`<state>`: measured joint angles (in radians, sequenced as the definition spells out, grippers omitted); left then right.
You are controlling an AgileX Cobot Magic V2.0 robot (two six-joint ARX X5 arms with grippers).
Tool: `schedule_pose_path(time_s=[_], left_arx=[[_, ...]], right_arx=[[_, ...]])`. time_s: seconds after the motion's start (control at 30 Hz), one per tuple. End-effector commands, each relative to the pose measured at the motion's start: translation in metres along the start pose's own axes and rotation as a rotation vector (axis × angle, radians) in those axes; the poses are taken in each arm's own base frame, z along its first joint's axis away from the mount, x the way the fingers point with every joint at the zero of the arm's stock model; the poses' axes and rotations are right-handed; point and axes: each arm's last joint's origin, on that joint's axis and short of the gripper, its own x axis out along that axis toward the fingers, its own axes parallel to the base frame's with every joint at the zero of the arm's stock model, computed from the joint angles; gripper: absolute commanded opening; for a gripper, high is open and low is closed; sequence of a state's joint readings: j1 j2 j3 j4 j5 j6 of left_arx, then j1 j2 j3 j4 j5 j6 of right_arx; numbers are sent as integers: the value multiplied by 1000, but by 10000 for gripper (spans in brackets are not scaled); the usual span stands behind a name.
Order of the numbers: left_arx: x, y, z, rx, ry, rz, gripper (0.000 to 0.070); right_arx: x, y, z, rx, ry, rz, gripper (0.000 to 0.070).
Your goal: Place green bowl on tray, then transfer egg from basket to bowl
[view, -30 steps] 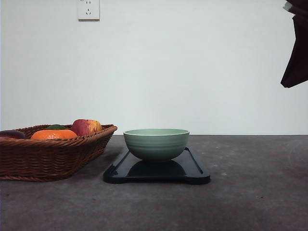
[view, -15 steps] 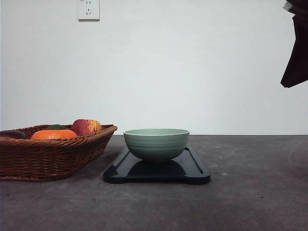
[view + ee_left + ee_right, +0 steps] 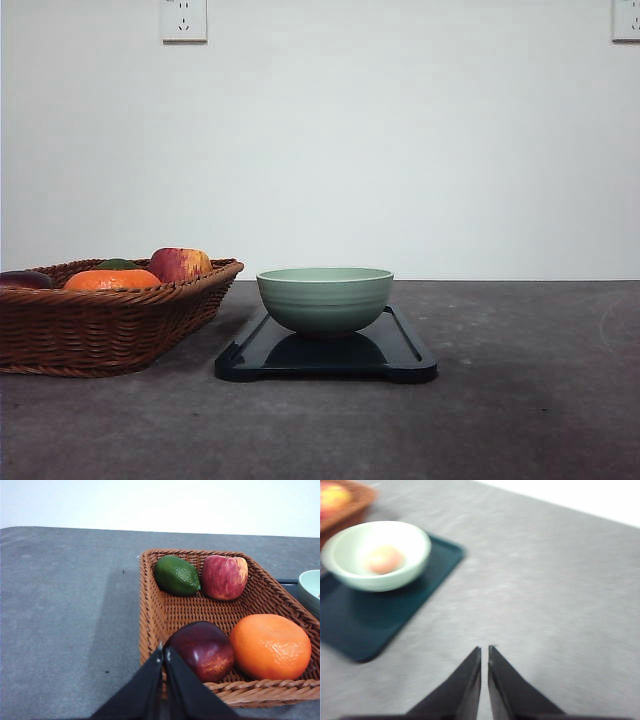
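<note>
The green bowl (image 3: 325,299) stands upright on the dark tray (image 3: 400,358) at the table's middle. From the right wrist view the egg (image 3: 384,560) lies inside the bowl (image 3: 350,570), which rests on the tray (image 3: 365,625). My right gripper (image 3: 484,650) is shut and empty above bare table, well away from the tray. To the left stands the wicker basket (image 3: 100,330). My left gripper (image 3: 164,652) is shut and empty, over the near rim of the basket (image 3: 150,610).
The basket holds a red-yellow apple (image 3: 224,577), a green lime-like fruit (image 3: 176,575), an orange (image 3: 270,646) and a dark red fruit (image 3: 202,650). A wall with two power sockets (image 3: 184,20) stands behind the grey table (image 3: 530,400).
The dark arm part at the upper right of the front view has gone out of that frame, uncovering a wall socket. Bowl, tray and basket have not moved.
</note>
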<state>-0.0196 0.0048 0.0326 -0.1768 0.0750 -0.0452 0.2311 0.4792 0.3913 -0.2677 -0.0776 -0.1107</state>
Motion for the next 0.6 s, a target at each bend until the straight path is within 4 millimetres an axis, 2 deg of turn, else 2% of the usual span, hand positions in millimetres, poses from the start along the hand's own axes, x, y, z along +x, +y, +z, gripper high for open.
schedule_pose_path(time_s=[0.0,0.3,0.43,0.57], left_arx=[[2,1,-7,-6,24,5,0],[2,1,-7,-6,24,5,0],[2,1,-7,-6,24,6,0],[2,1,-7,-6,25,6,0]], right_arx=[[-2,-1,-10,-11,-57,-29,16],[-5,-3,-68,12,-171,-122,16],[-3,-3,-81,11,-211,-148,16],[-2,-4,-85,17,-190,-154,16]])
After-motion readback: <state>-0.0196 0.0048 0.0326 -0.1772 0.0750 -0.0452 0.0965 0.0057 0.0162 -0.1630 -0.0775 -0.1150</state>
